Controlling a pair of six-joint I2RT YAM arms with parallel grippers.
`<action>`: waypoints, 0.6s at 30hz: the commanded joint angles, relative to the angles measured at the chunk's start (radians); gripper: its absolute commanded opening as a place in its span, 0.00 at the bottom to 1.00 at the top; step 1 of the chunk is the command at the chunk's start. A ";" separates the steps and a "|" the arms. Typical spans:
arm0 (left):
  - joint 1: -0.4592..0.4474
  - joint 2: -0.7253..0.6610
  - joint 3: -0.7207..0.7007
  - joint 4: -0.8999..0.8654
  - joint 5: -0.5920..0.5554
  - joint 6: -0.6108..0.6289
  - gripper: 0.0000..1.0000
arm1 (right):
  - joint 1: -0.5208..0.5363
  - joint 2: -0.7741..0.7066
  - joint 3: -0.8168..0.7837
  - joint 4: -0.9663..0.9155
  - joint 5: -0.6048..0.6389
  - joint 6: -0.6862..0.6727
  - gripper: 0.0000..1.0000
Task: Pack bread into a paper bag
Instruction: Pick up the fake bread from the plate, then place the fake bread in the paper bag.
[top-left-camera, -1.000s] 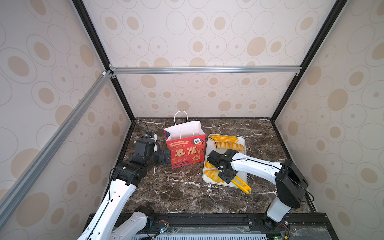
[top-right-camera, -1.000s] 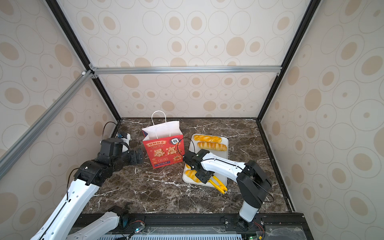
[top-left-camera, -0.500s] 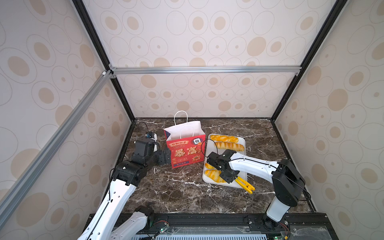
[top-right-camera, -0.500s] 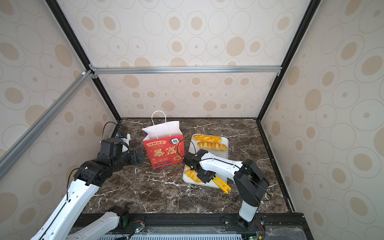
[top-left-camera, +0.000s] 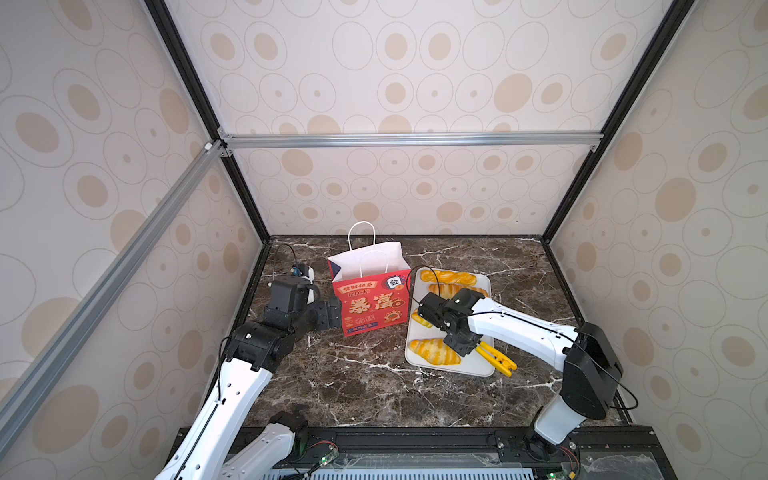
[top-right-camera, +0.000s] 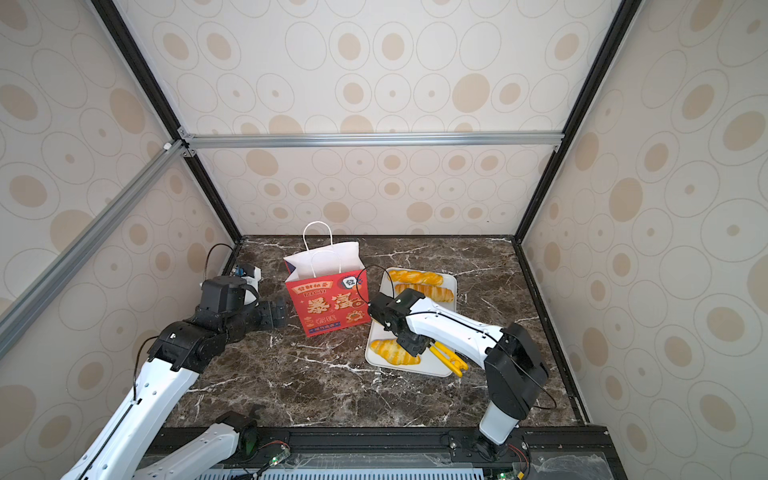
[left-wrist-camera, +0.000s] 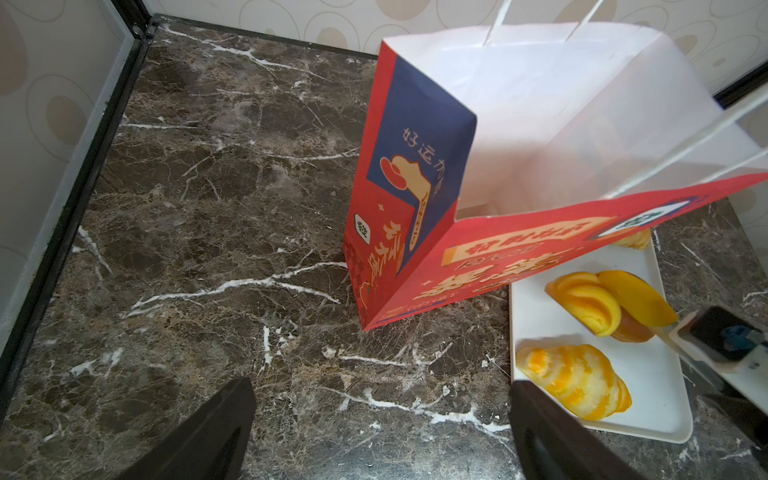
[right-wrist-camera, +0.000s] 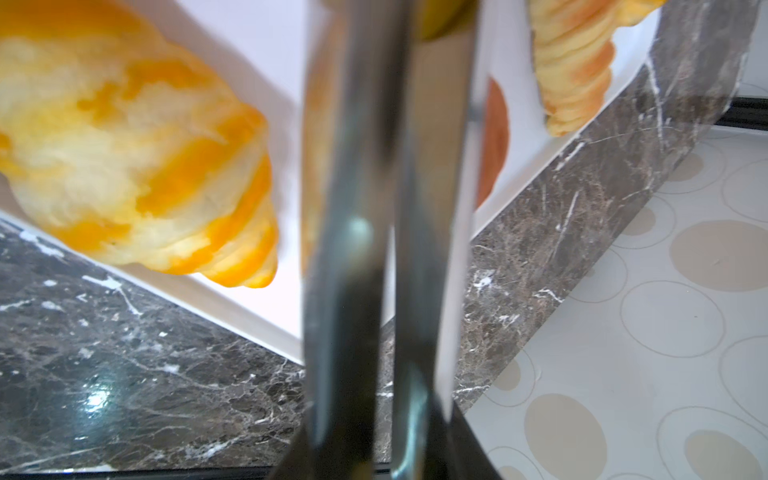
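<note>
Tongs (right-wrist-camera: 357, 208) fill the right wrist view, blurred; the right arm (top-left-camera: 519, 328) half covers one bread piece (top-left-camera: 420, 320)

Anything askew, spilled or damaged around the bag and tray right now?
Nothing spilled or damaged. The paper bag stands upright, mouth open; one roll is held up in the tongs, the other visible bread lies on the tray. Only quirk: the tongs have their yellow handle ends overhanging the tray's rim.

Red paper bag (top-left-camera: 374, 305) stands upright and open; golden bread (top-left-camera: 434, 351), apparently five pieces, is beside it.
</note>
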 joint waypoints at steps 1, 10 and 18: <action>0.006 -0.013 0.000 0.007 0.000 0.018 0.99 | -0.047 -0.057 0.105 -0.083 0.095 -0.038 0.07; 0.006 -0.012 0.000 0.009 0.004 0.017 0.98 | -0.138 -0.035 0.484 -0.123 0.094 -0.209 0.07; 0.006 -0.012 0.000 0.008 0.001 0.021 0.99 | -0.123 0.180 0.895 -0.242 0.029 -0.266 0.07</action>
